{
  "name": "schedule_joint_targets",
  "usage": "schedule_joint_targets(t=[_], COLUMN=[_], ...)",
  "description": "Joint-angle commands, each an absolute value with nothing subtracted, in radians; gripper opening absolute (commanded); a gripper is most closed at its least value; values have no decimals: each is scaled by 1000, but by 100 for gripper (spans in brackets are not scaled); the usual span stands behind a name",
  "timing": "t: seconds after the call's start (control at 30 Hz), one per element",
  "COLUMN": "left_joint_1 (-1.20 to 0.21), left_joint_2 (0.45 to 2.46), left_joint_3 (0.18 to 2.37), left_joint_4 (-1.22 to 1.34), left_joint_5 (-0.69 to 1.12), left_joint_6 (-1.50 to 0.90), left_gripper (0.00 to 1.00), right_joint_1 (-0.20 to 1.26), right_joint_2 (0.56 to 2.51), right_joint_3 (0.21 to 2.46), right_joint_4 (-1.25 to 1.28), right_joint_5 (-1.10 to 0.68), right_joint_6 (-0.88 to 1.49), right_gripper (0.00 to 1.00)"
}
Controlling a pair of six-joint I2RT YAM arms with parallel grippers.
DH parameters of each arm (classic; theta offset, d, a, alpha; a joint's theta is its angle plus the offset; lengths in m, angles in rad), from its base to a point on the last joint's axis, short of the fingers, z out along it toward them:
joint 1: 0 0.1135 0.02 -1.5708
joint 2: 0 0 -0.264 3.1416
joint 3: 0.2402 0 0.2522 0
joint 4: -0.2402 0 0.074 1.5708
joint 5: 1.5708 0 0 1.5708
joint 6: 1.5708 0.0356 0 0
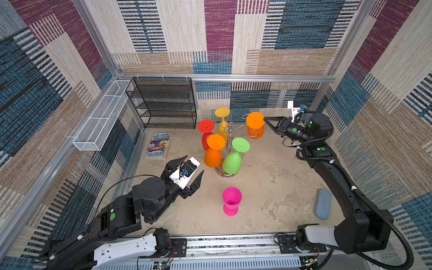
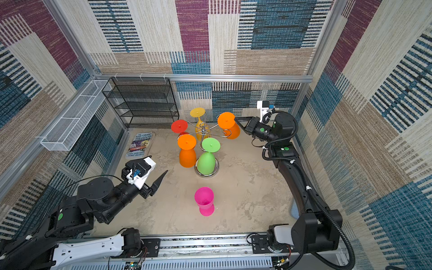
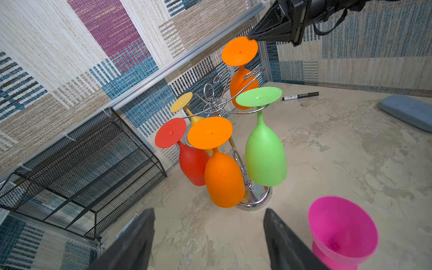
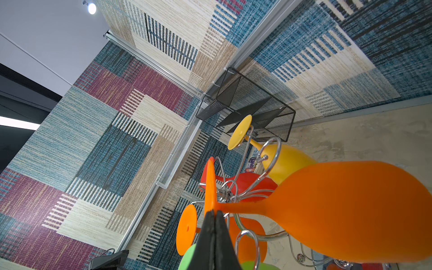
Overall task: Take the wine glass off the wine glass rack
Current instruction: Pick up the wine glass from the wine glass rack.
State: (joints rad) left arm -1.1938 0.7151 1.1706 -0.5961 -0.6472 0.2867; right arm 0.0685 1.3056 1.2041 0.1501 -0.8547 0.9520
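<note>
The right gripper (image 1: pixel 265 119) holds the foot of the orange wine glass (image 1: pixel 254 120) hanging at 2 o'clock beside the wine glass rack (image 1: pixel 230 130). A shove could drop it or tip the rack; the left gripper (image 1: pixel 194 164) is released.

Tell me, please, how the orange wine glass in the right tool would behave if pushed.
The orange wine glass would probably swing: it hangs upside down by its foot from the right gripper. Its matte opaque body suggests light plastic. The thin-poled wine glass rack might rock.
</note>
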Motion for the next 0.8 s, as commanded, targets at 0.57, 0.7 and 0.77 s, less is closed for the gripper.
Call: schedule_joint_targets(t=[0.57,0.7,0.77], left_joint_1=[-1091,-991,-932], left_joint_2=[784,834,850], left_joint_3=[1150,1153,1144], left_joint_4=[-379,-334,-293], left_joint_5=[-352,-193,-103], left_joint_6=[230,179,145], left_gripper=[76,76,76], right_joint_1=[-45,-45,-44], right_joint_2=[1082,1042,1031], right_joint_3=[1266,1301,1315], right_joint_4=[98,124,136], right_joint_5=[-880,-898,-905], right_joint_6=[900,915,926], right_gripper=[0,0,0])
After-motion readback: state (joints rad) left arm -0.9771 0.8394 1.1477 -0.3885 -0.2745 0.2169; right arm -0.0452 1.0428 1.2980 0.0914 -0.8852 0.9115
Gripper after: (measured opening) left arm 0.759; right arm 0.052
